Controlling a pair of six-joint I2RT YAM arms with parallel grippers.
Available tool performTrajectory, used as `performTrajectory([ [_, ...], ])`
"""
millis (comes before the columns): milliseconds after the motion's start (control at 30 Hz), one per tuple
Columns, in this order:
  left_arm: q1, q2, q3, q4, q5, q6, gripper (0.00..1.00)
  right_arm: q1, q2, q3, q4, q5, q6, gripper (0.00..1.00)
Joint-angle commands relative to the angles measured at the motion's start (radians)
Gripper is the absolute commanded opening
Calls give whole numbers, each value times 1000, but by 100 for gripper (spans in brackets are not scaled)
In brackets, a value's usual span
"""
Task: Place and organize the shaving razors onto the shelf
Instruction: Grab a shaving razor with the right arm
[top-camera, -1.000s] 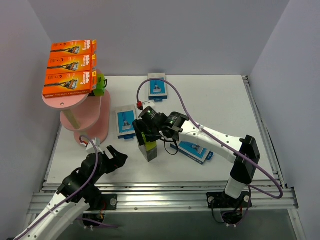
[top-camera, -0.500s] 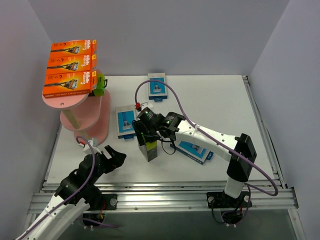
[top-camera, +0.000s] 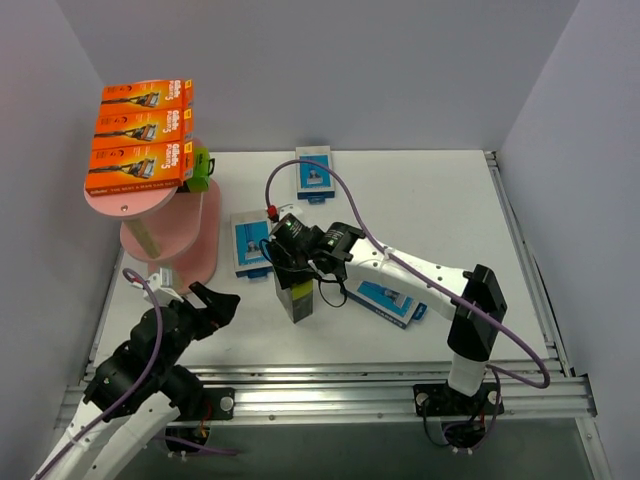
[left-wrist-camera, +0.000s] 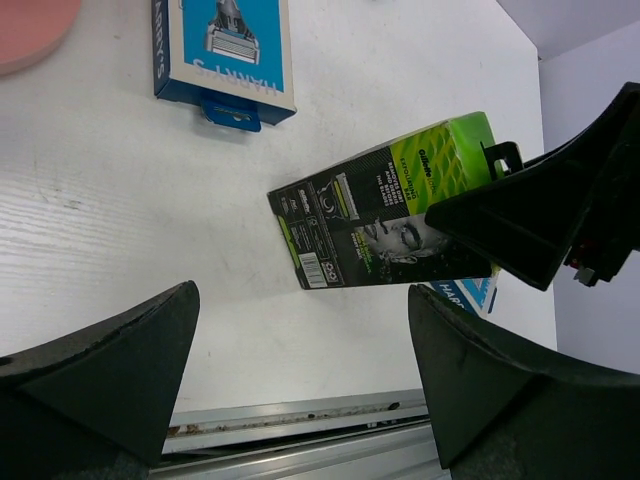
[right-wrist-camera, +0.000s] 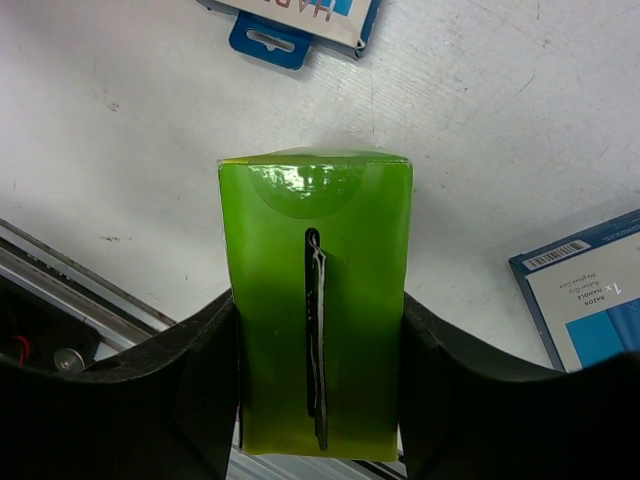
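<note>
The right gripper (right-wrist-camera: 318, 335) clamps the upright lime pack (right-wrist-camera: 275, 290), standing right of the shelf (top-camera: 125, 205), so best lift straight before swinging shelfward; the left gripper (left-wrist-camera: 300, 310) hangs wide and empty

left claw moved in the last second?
Yes. The left claw shifted left, away from the black-and-lime pack and toward the base of the pink shelf.

Bright, even light fell from above, leaving only soft, pale shadows on the white table (top-camera: 430, 200). The overhead view was sharp. Glare sat near the top of the green pack (right-wrist-camera: 270, 320), and the dark fingers (right-wrist-camera: 140, 400) beside it looked slightly soft.
</note>
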Motion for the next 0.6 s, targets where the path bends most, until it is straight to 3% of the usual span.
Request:
performTrajectory([
  [0, -2, 27, 100, -56, -34, 24, 94, -9, -15, 73, 21, -8, 2, 0],
  [133, -2, 29, 198, -77, -50, 94, 94, -20, -48, 91, 80, -46, 30, 0],
  [400, -3, -51, 380, -155, -220, 305, 94, -61, -125, 53, 294, -144, 117, 0],
  [467, -2, -36, 405, -182, -235, 358, 100, -79, -142, 42, 353, -149, 149, 0],
  [533, -3, -33, 436, -200, -271, 406, 84, -98, -163, 26, 420, -152, 182, 0],
  [567, -2, -39, 442, -202, -284, 423, 83, -104, -171, 15, 448, -152, 191, 0],
])
